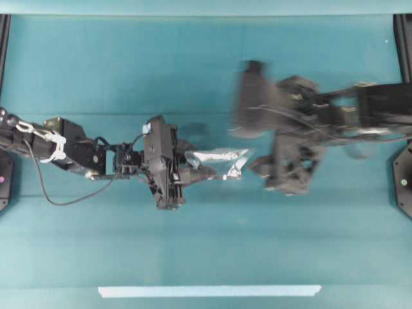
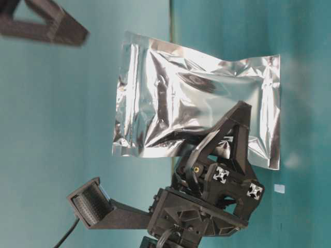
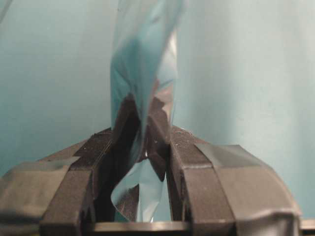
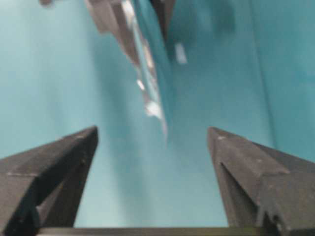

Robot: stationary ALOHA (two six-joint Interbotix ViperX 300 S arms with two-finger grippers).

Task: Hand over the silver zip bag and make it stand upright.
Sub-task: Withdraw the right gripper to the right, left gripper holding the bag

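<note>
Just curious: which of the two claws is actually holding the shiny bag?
The left gripper: it pinches the silver zip bag, while the right gripper is open, apart.

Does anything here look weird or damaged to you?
Nothing looks broken or spilled. The silver zip bag is crinkled and held upright on the table, pinched at one edge by the left tool. The right tool is blurred in the overhead view, open, with the bag's free edge ahead of it.
</note>
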